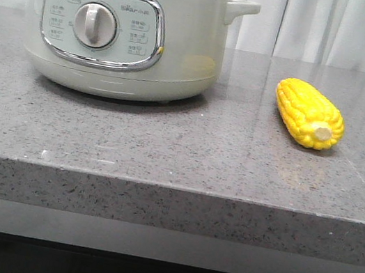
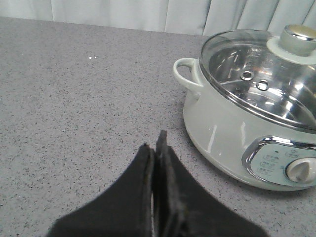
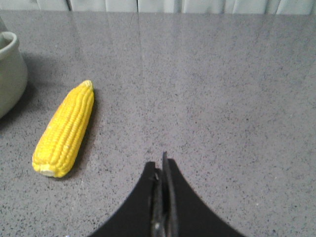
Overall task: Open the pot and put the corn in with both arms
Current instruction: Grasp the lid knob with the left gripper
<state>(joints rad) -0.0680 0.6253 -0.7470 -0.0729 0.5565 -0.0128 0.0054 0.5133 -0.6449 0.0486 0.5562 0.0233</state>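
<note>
**Pot lidded, corn on desk, both end effectors closed and empty**

The pot (image 1: 120, 26) stands on the desk (image 1: 165, 155) at the left of the front view, control panel (image 1: 103, 26) and dial (image 1: 94, 25) facing the camera. A handle projects from each side below the steel rim. The left wrist view shows a glass lid (image 2: 261, 74) seated on the rim, with a pale knob (image 2: 297, 42) capped in metal on top. Through the glass the steel interior is visible; no contents can be made out.

The corn (image 1: 309, 114) lies on its side on the desk, to the right of the pot and well apart from it, pale stub end toward the desk's front edge. It touches nothing but the desk.

The left end effector (image 2: 157, 143) has its black fingers pressed together with nothing between them. It hangs above bare desk, to the left of the pot, not touching it.

The right end effector (image 3: 162, 165) is likewise closed and empty. It is over bare desk, right of the corn and apart from it.

Pale curtains (image 1: 329, 28) hang behind the desk.
</note>
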